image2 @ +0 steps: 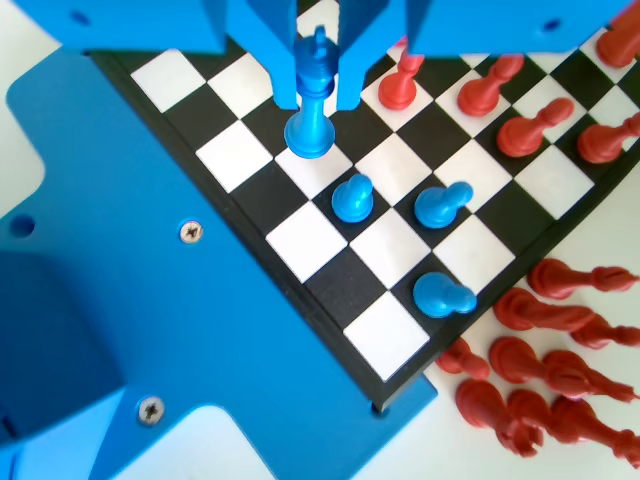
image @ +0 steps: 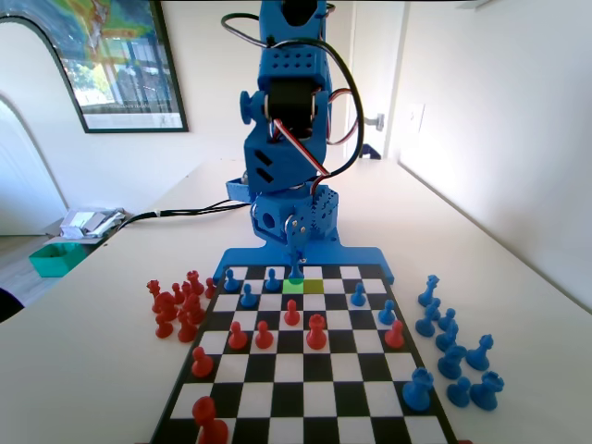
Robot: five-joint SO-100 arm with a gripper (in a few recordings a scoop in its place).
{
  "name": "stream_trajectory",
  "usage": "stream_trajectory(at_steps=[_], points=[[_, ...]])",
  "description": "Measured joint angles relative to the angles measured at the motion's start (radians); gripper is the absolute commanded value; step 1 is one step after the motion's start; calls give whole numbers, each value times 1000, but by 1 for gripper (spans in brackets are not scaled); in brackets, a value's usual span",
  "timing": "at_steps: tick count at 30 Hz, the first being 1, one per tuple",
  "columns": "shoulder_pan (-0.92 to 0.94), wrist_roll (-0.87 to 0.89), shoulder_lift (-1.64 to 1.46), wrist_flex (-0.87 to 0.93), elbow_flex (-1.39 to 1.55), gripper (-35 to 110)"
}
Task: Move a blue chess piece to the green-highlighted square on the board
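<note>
At the far end of the board (image: 305, 370) in the fixed view, just below frame centre, the tool (image: 296, 248) hangs low from the blue arm with the blue chess piece (image: 296, 269) between its jaws. The piece stands upright, its base at or just above the far edge of the green-highlighted square (image: 293, 287); whether the base touches the board cannot be told from this view. A duller yellow-green square (image: 314, 287) lies immediately right of the green one. In the wrist view, top centre, the tool (image2: 318, 85) is narrowed around the blue chess piece (image2: 312, 110), both jaws pressed against the slim stem below the pointed top, and the round base sits over the corner of a black square next to a white one. Three blue pawns (image2: 352, 197) stand on the board (image2: 400, 340) below and right of the held piece in the wrist view, apart from it. Red pieces (image2: 480, 95) stand on squares toward the upper right of that frame, and more red pieces (image2: 550, 350) stand on the bench at lower right, off the board edge. In the fixed view, a cluster of red pieces (image: 178, 305) stands on the bench (image: 83, 351) left of the board, and a group of blue pieces (image: 453, 342) stands on the bench at right.
</note>
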State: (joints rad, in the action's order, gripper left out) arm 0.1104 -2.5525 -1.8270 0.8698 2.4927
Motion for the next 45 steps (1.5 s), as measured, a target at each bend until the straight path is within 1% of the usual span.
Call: stream_trajectory(at_steps=[6, 17, 24, 28, 34, 36, 39, 45], points=[[46, -23, 0, -52, 40, 1], [17, -6, 0, -121, 80, 1], [11, 2, 0, -144, 94, 10], [9, 2, 0, -202, 126, 12], [9, 2, 0, -219, 130, 12], [11, 2, 0, -202, 126, 12], [9, 2, 0, -126, 77, 12], [9, 6, 0, 114, -98, 10]])
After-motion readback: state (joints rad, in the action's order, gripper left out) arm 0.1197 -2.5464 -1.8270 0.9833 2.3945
